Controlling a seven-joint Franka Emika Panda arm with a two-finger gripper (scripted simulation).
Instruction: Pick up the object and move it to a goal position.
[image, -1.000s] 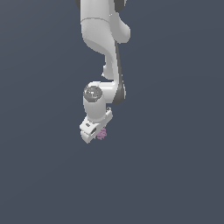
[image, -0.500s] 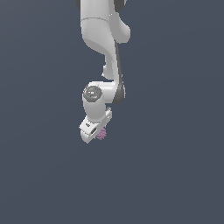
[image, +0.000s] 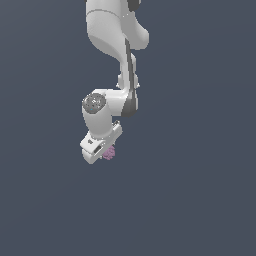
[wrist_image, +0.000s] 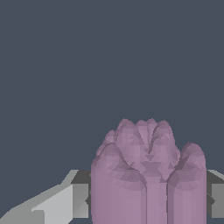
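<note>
Step in hand, as judged: carrying the berry toward the goal. No goal marker shows in either view, so which way the carry should go cannot be read from these pictures.

To do it well:
- Keep the grip force constant. The berry is a small, lumpy cluster, so contact with the fingers is probably on a few bumps only, and it could roll or slip if the squeeze eases.
- Move smoothly, without jerks or quick wrist rotation. The hand is already tilted, and a sudden swing would load the grip sideways.
- Hold clearance above the dark surface until over the goal.

State of the hand: the fingers are drawn in close on the berry. In the wrist view a grey finger stands against one side of the pale purple-pink cluster and a sliver of the other shows at the opposite edge, with the berry filling the gap between them. The contact faces themselves are hidden behind the berry, so the grasp is probably firm, but that is not confirmed.

Position of the berry: in the exterior view it sits at the lower tip of the hand, peeking out on the exterior view's right of the white fingers and much smaller than the hand. Whether it is clear of the surface cannot be told, since no shadow or edge gives height.
</note>
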